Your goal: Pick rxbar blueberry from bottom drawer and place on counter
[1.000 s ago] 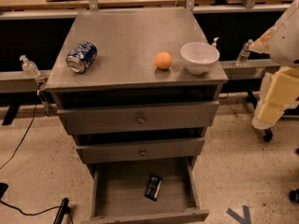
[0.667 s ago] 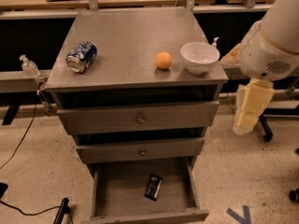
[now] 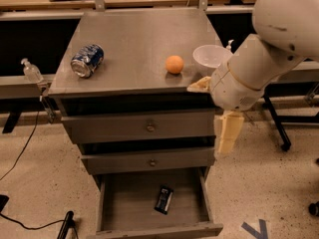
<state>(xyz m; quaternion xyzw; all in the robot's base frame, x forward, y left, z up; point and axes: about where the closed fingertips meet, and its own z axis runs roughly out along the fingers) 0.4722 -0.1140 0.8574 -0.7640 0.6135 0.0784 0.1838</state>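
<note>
The rxbar blueberry [image 3: 163,199] lies flat on the floor of the open bottom drawer [image 3: 119,203], a little right of its middle. The counter [image 3: 134,39] is the grey metal top of the cabinet. My gripper [image 3: 227,133] hangs down from the white arm at the cabinet's right front corner, a little higher than the counter. It is above and to the right of the bar and holds nothing that I can see.
On the counter lie a blue-and-silver soda can [image 3: 87,60] on its side, an orange [image 3: 174,64] and a white bowl [image 3: 212,56]. The two upper drawers [image 3: 144,127] are closed. A small clear bottle [image 3: 32,71] stands on the rail to the left. Cables run over the floor at left.
My arm has swung in from the right edge of the view toward the cabinet, and the gripper now hangs by its right front corner. The bar and counter objects have not moved.
</note>
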